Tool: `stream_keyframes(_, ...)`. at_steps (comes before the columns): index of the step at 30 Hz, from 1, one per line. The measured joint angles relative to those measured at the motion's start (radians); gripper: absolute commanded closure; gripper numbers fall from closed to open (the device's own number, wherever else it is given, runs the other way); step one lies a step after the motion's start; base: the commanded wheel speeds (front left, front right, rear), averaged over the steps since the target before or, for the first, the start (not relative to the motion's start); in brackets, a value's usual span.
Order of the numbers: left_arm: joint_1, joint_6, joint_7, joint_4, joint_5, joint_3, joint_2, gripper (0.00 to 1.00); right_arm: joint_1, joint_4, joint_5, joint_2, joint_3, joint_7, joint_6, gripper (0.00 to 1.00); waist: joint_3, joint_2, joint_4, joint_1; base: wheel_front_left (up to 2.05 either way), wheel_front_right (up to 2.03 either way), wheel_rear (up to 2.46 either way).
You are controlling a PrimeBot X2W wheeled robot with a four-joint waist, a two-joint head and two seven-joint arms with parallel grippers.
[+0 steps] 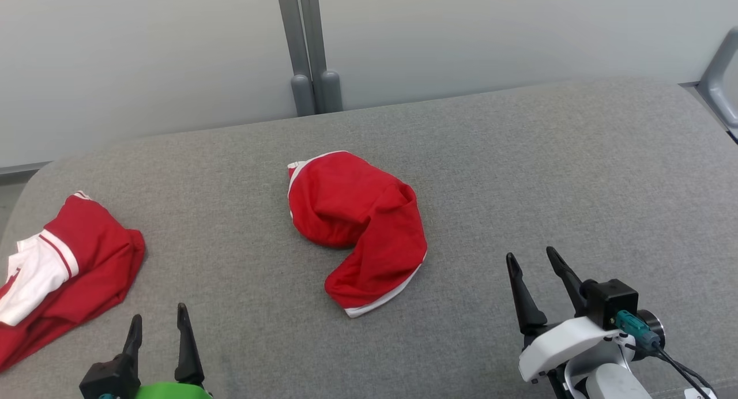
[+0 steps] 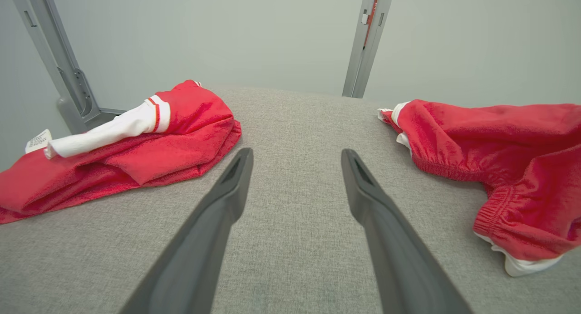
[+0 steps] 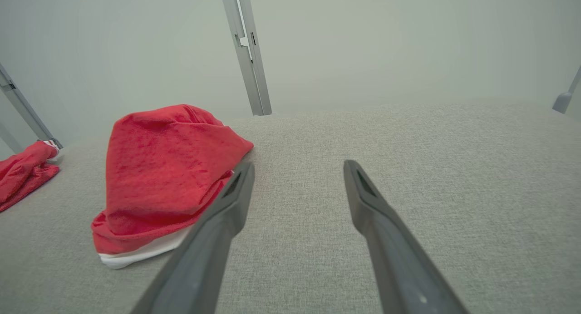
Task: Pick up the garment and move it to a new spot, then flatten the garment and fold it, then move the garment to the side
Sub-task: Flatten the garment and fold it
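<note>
Ends on the left in the left gripper (image 1: 159,312): two long dark fingers (image 2: 227,191), broad at the root, tapering to narrow blunt tips, each with a shallow elongated recess on the inner face near the tip. Seats the finger roots in a black mount (image 1: 112,379), backed directly behind by a bright green housing (image 1: 173,391). Uses identical fingers (image 3: 363,200) on the right gripper (image 1: 530,252). Joins there to a smooth white shell (image 1: 559,344) behind the roots. Carries a black cubic camera block (image 1: 614,300) beside the outer finger, fitted with a teal connector (image 1: 634,328) and a thin black cable (image 1: 686,375) trailing rearward. Continues behind the shell as a pale grey rounded forearm section (image 1: 617,384).
</note>
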Motion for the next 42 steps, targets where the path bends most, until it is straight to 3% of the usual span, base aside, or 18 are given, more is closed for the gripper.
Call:
stream_keyframes(8, 0.023, 0.02, 0.0, -0.024, -0.024, -0.042, -0.002, 0.0, 0.0, 0.001, 0.007, 0.001, 0.008, 0.0, 0.0, 0.0, 0.011, 0.0, 0.002, 0.0, 0.0, 0.0, 0.0)
stream_keyframes(13, -0.003, -0.035, 0.0, 0.021, -0.05, -0.114, -0.002, 0.0, -0.006, 0.005, 0.009, 0.001, 0.02, 0.0, 0.0, 0.0, 0.03, 0.0, -0.007, 0.0, 0.0, 0.0, 0.0)
stream_keyframes(17, -0.048, -0.083, 0.0, 0.105, -0.095, -0.231, -0.002, 0.0, -0.013, 0.01, 0.009, 0.001, 0.031, 0.0, 0.0, 0.0, 0.05, 0.0, -0.021, 0.0, 0.0, 0.0, 0.0)
stream_keyframes(24, -0.165, -0.087, 0.0, 0.236, -0.154, -0.372, -0.003, 0.0, -0.067, 0.006, 0.017, 0.001, 0.055, 0.0, 0.0, 0.0, 0.114, 0.0, -0.056, 0.0, 0.0, 0.0, 0.0)
stream_keyframes(30, -0.233, -0.073, 0.0, 0.276, -0.171, -0.367, -0.003, 0.0, -0.091, -0.002, 0.017, 0.0, 0.05, 0.0, 0.0, 0.0, 0.181, 0.0, -0.092, 0.0, 0.0, 0.0, 0.0)
stream_keyframes(38, -0.246, -0.125, 0.0, 0.217, -0.185, -0.39, -0.003, 0.0, -0.098, 0.003, 0.017, 0.0, 0.045, 0.0, 0.0, 0.0, 0.23, 0.0, -0.122, 0.0, 0.0, 0.0, 0.0)
stream_keyframes(42, -0.249, -0.129, 0.0, 0.216, -0.185, -0.414, -0.003, 0.0, -0.11, 0.01, 0.018, 0.001, 0.06, 0.0, 0.0, 0.0, 0.234, 0.0, -0.118, 0.0, 0.0, 0.0, 0.0)
